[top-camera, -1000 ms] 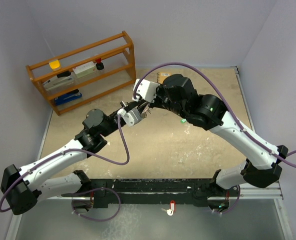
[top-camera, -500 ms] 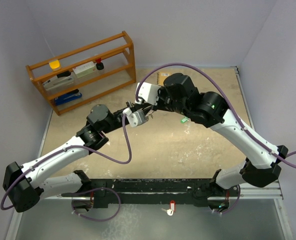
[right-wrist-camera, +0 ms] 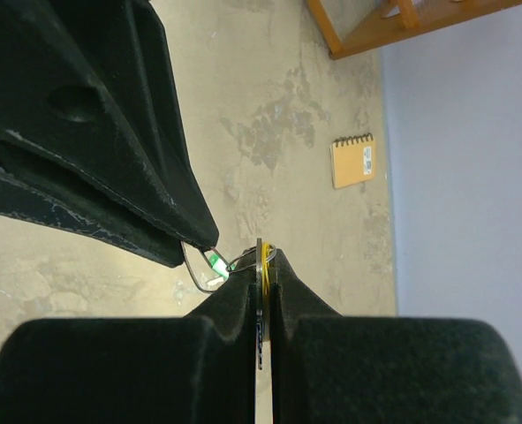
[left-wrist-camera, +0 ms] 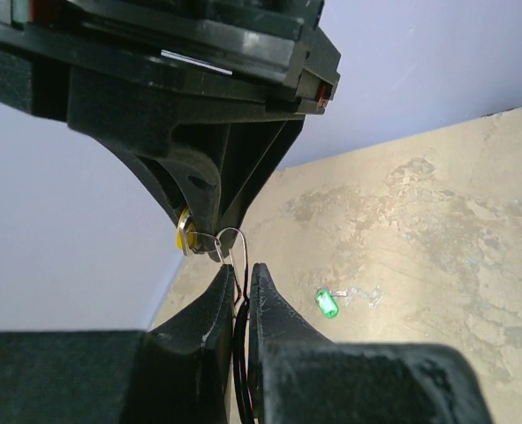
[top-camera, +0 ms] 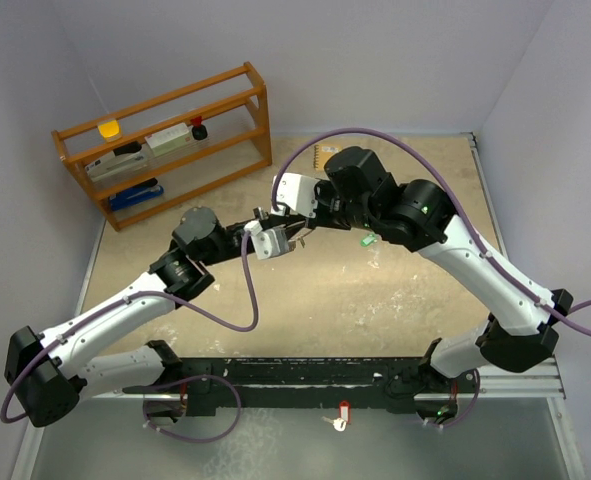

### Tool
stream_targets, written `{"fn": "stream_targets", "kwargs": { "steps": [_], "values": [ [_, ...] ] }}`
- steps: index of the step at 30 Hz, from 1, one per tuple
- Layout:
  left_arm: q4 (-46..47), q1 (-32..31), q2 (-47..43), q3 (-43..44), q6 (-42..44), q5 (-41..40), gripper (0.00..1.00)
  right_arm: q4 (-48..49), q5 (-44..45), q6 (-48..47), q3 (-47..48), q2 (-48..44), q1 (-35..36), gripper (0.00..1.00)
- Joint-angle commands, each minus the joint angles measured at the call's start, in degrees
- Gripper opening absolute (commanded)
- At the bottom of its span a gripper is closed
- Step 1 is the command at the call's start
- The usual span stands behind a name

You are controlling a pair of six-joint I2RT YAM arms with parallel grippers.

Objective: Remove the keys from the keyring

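**Brass key (left-wrist-camera: 184, 238) not yet off ring (left-wrist-camera: 231, 237)**

Over the last second the left gripper (left-wrist-camera: 242, 270) and right gripper (right-wrist-camera: 262, 279) drifted slightly down together, with no separation. Left is nearly closed, pinching the ring mid-air. Right is clamped on the brass key. The green key (left-wrist-camera: 327, 304) lies on the table (left-wrist-camera: 437, 221), probably already off.

Robotics lab cell here: bare lavender walls (top-camera: 375, 60) box in a scuffed tan tabletop (top-camera: 335, 310), wooden shelf rack (top-camera: 195, 186) at ten o'clock, black arm-mounting rail (top-camera: 305, 380) at six o'clock.
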Motion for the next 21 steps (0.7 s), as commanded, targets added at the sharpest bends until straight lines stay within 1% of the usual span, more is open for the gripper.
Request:
{"fn": "stream_targets", "kwargs": {
  "steps": [1, 8, 10, 12, 15, 16, 18, 21],
  "values": [
    [12.5, -1.8, -1.0, 0.0, -5.4, 11.1, 0.0, 8.0, -11.5, 1.2, 1.6, 0.9, 0.8, 0.0],
    [28.8, -1.8, 3.0, 0.0, -17.0, 16.6, 0.0, 8.7, -21.7, 1.8, 0.6, 2.0, 0.8, 0.0],
    [33.2, -1.8, 4.6, 0.1, -21.5, 19.1, 0.0, 8.3, -22.5, 1.7, 1.1, 3.0, 0.8, 0.0],
    [40.6, -1.7, 6.3, 0.0, -26.9, 21.6, 0.0, 8.1, -23.0, 1.6, 1.1, 4.1, 0.8, 0.0],
    [51.6, -1.8, 8.0, -0.3, -36.2, 23.9, 0.0, 8.9, -20.3, 1.3, -0.1, 5.0, 0.7, 0.0],
    [53.8, -1.8, 8.1, -0.5, -37.8, 24.0, 0.0, 9.2, -19.3, 1.4, -0.3, 5.5, 0.6, 0.0],
    [54.5, -1.8, 7.1, -1.0, -38.3, 23.6, 0.0, 9.9, -17.4, 1.9, -0.7, 6.0, 0.5, 0.0],
    [51.1, -1.8, 3.2, -2.8, -34.9, 22.2, 0.0, 13.5, -11.0, 3.0, -3.3, 5.4, 0.4, 0.0]
  ]
}}
